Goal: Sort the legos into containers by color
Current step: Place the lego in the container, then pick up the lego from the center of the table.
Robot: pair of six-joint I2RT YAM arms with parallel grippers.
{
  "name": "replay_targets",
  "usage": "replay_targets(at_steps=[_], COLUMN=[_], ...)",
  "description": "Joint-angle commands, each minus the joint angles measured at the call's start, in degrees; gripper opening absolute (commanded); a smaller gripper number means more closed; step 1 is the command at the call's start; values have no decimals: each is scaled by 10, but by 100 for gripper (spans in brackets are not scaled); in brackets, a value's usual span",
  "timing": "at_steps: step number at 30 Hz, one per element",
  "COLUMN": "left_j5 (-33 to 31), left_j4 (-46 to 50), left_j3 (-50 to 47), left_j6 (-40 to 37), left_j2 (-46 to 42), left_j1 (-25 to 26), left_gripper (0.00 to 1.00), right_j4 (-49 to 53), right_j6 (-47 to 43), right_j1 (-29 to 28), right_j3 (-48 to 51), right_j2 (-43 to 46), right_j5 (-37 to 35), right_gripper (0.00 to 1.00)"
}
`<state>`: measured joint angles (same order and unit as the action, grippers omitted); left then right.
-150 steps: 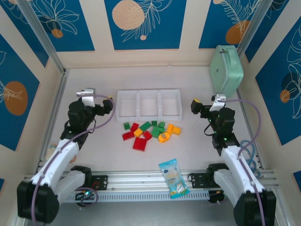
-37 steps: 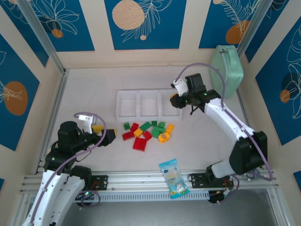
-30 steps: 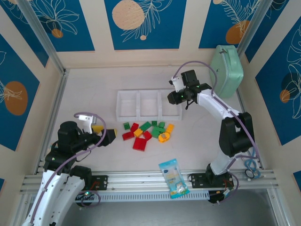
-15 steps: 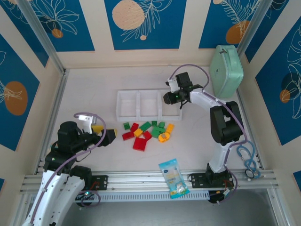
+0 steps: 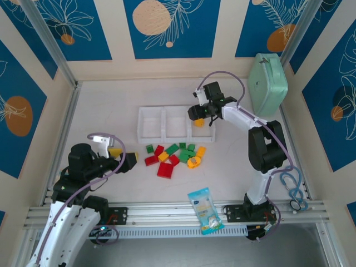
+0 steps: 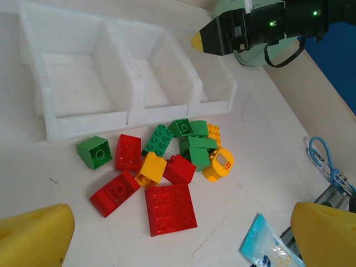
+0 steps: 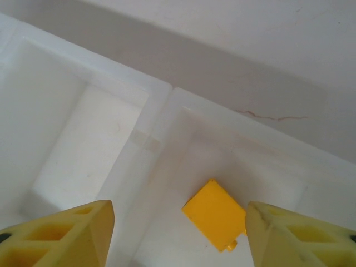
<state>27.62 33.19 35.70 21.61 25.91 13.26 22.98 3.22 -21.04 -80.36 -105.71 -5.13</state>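
Three joined white bins (image 5: 163,123) stand mid-table. A yellow brick (image 5: 199,122) lies in the right bin, seen from above as a yellow brick (image 7: 214,214) on the bin floor (image 7: 167,245). My right gripper (image 5: 194,112) hovers open over it, and the right gripper (image 7: 178,236) has nothing between its fingers. In front of the bins (image 6: 128,117) lies the lego pile: a flat red plate (image 6: 169,208), green bricks (image 6: 194,146), a round yellow piece (image 6: 218,165). My left gripper (image 5: 125,160) is open, left of the pile (image 5: 175,156), above the table.
A mint-green case (image 5: 267,83) leans at the back right. A blue-and-white snack packet (image 5: 206,210) lies by the front rail, also visible as the packet (image 6: 267,247). A blue cable (image 6: 328,167) loops at the right edge.
My right gripper has swung left over the right bin and let go of the yellow brick, which now lies inside. The left arm has not moved in the last second.
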Motion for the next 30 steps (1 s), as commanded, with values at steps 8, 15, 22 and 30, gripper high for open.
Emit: replay_targets(at_steps=[8,15,22,30], left_j5=[0,12,21,30], left_j4=[-10,-14,-18,-20], left_j3=[-2,-4,-5,-5], left_j6=[-3,-3,-3,-2], left_j2=[-19,-27,-29,-31], left_j1=[4,4,4,4], left_gripper=[99,99,99,99], right_j4=[217,242,252,224], right_j6=[327,486,574,618], right_j1=[15,-5,-58,-116], right_j3=[-10,144,212,157], right_j2=[155,273,236,106], right_j5=[-120,-112,-128,-141], right_gripper=[71,95,95,93])
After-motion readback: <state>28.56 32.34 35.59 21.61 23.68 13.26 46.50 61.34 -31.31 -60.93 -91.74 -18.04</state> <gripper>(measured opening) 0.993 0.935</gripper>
